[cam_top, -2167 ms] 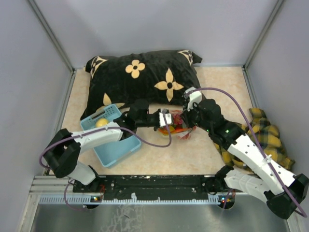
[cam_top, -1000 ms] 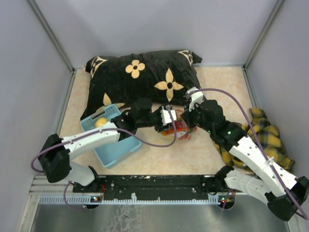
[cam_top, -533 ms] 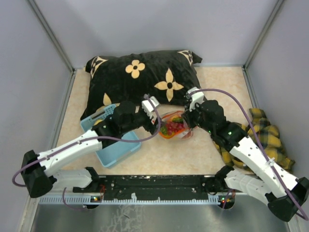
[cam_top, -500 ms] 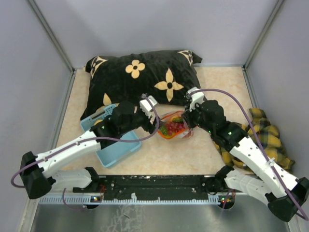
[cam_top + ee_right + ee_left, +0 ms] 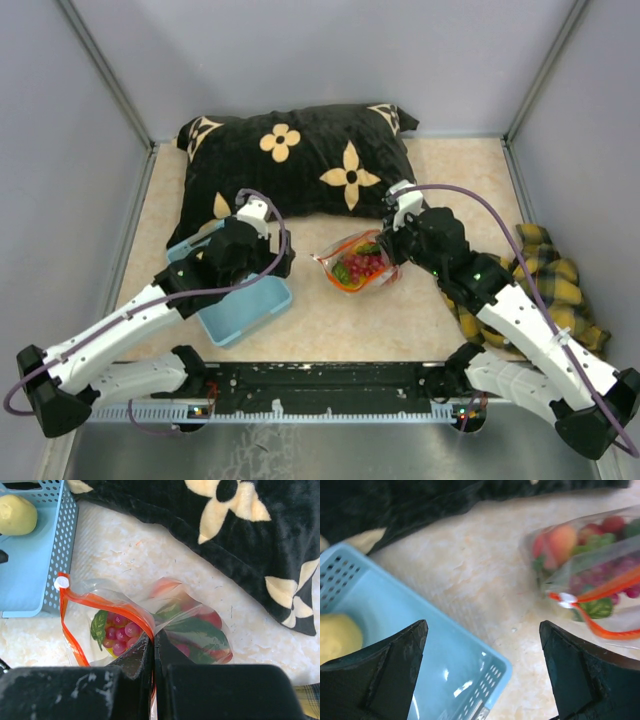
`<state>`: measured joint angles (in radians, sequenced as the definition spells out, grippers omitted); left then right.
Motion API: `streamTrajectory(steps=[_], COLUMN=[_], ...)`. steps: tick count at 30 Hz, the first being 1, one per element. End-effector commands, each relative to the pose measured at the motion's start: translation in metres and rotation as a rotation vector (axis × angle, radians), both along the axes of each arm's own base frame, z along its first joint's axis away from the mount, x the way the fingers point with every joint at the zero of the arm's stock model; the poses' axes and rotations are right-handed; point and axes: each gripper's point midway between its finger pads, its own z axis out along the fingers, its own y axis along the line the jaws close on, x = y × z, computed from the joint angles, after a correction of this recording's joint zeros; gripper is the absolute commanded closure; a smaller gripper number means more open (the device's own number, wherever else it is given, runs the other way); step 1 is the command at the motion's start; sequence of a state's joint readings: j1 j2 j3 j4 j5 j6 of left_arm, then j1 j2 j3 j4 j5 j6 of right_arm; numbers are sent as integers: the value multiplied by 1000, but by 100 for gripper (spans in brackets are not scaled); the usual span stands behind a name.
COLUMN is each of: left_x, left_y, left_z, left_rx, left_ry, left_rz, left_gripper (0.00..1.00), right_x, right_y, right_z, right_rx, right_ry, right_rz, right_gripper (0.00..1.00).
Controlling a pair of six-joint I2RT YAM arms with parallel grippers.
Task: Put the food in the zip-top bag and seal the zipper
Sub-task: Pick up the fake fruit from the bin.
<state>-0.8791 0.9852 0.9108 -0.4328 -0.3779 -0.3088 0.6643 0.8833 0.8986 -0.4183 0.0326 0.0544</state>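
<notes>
The zip-top bag lies on the table, clear, with its red zipper gaping open. Food shows inside it: purple grapes, green leaves and red pieces. My right gripper is shut on the bag's mouth edge, at the red strip, and in the top view the right gripper sits at the bag's right end. My left gripper is open and holds nothing; the left gripper hangs over the basket's right corner, apart from the bag. A yellow food piece rests in the basket.
The light blue basket stands left of the bag. A black pillow with cream flowers lies behind both. A yellow plaid cloth is bunched at the right, under my right arm. Grey walls close the table in.
My left gripper has opened wide and drawn back leftwards from the bag to above the basket. The right gripper has stayed shut on the bag's mouth.
</notes>
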Motion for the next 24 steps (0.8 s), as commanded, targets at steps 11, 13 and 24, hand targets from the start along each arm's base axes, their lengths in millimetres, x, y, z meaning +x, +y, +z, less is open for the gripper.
streamTrajectory(steps=[11,13,24], left_x=[18,21,37], left_y=[107,115,156], left_z=[-62,-69,-90], left_rx=[-32,-36,70], left_ry=[185,185,209], left_rz=[501,533,678], left_gripper=[1,1,2], right_x=[5,4,-1], right_y=[2,2,3], right_z=[48,49,51], right_rx=[97,100,119], right_ry=[-151,-155,-164], right_rz=[6,5,24], right_gripper=[100,100,100])
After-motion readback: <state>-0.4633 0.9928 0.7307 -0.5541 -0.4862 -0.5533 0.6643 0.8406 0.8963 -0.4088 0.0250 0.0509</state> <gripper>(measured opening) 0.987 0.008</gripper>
